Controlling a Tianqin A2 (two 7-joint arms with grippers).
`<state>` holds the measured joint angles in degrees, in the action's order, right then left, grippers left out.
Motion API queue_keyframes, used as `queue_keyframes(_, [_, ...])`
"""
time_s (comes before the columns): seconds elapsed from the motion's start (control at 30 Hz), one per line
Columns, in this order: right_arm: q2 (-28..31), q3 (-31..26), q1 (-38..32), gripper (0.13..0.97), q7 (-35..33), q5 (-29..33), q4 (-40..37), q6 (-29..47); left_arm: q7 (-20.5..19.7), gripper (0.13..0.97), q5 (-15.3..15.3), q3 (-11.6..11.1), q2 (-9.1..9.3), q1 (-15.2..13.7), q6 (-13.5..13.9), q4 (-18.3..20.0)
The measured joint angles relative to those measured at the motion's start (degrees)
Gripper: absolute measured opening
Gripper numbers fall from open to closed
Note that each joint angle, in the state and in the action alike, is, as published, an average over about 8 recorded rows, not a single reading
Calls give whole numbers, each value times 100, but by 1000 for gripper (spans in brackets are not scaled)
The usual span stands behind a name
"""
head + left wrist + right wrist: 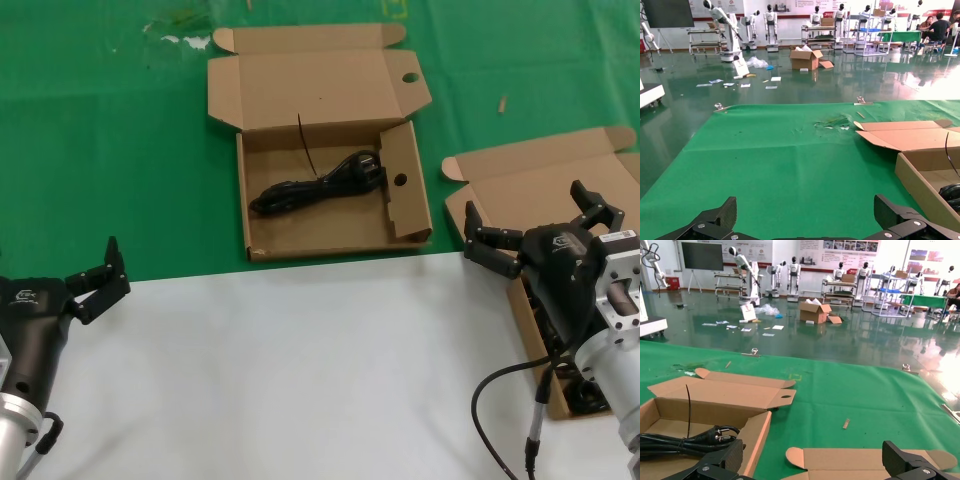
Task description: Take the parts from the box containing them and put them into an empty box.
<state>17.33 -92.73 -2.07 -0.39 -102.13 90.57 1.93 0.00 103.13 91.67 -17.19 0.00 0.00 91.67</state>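
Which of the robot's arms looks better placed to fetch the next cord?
Probably the right. The right gripper hovers open above the plain-lidded box, where cords remain, partly hidden. The left gripper, also open, waits over the white surface, away from both boxes.

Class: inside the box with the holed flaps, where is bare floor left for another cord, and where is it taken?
In the holed box, one cord lies across the middle; bare cardboard runs along the near wall below it, and a narrower strip along the lid side. The holed side flap crowds the right edge.

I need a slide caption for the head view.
Open right gripper above plain-lidded box; one power cord in holed-flap box.
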Motion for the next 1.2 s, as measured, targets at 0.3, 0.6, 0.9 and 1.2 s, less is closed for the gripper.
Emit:
queue_keyframes(0.3, [0, 0, 0, 966, 0, 0, 0, 0, 0, 966, 0, 0, 0, 0, 0, 0])
queue_keyframes(0.6, [0, 0, 0, 966, 0, 0, 0, 0, 0, 966, 0, 0, 0, 0, 0, 0])
queue_keyframes(0.9, [0, 0, 0, 966, 0, 0, 0, 0, 0, 966, 0, 0, 0, 0, 0, 0])
queue_keyframes(1.2, [0, 0, 0, 966, 0, 0, 0, 0, 0, 966, 0, 0, 0, 0, 0, 0])
